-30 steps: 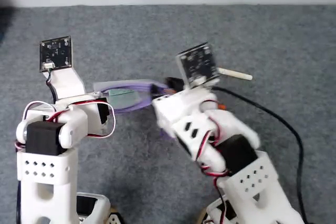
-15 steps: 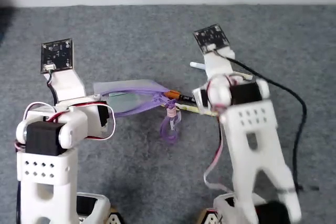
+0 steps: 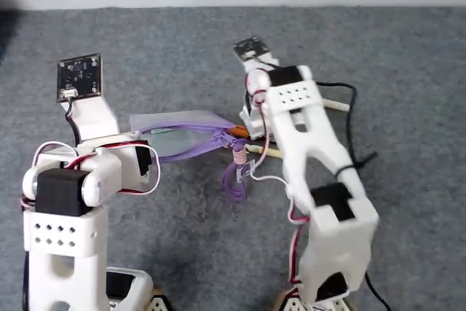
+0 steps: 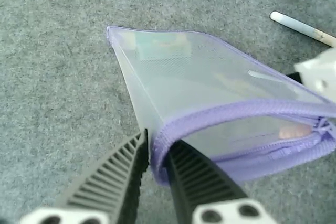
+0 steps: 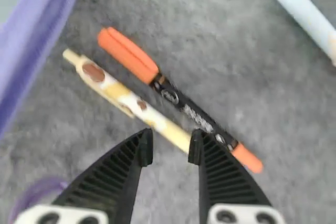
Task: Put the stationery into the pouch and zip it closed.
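Since a second ago the right arm [image 3: 306,129] has swung from high over the pouch mouth out to the side and back in, and is now stretching forward over the pens. The left arm [image 3: 87,172] and the pouch have not shifted.

High view: the translucent purple zip pouch [image 3: 182,132] is gaping open, its mouth held up off the grey carpeted table [image 3: 408,49], between the two arms. Its purple wrist loop [image 3: 235,178] is trailing from the open end. An orange-capped pen [image 3: 237,132] and a cream patterned pen [image 3: 271,153] are lying just beside that mouth, outside the pouch. A white pen [image 3: 336,105] is lying farther out, behind the right arm.

Left wrist view: the left gripper [image 4: 155,148] is clamping the pouch [image 4: 210,87] at its end seam, one jaw on each side. The white pen [image 4: 302,27] is lying beyond the pouch.

Right wrist view: the right gripper [image 5: 169,142] is hanging with jaws apart over the cream patterned pen [image 5: 126,100], whose plain end is sitting in the gap. The orange-capped pen [image 5: 173,98] is lying alongside, nearly touching it. The pouch edge [image 5: 31,40] is near the pens' capped ends; the white pen [image 5: 299,9] is well apart.
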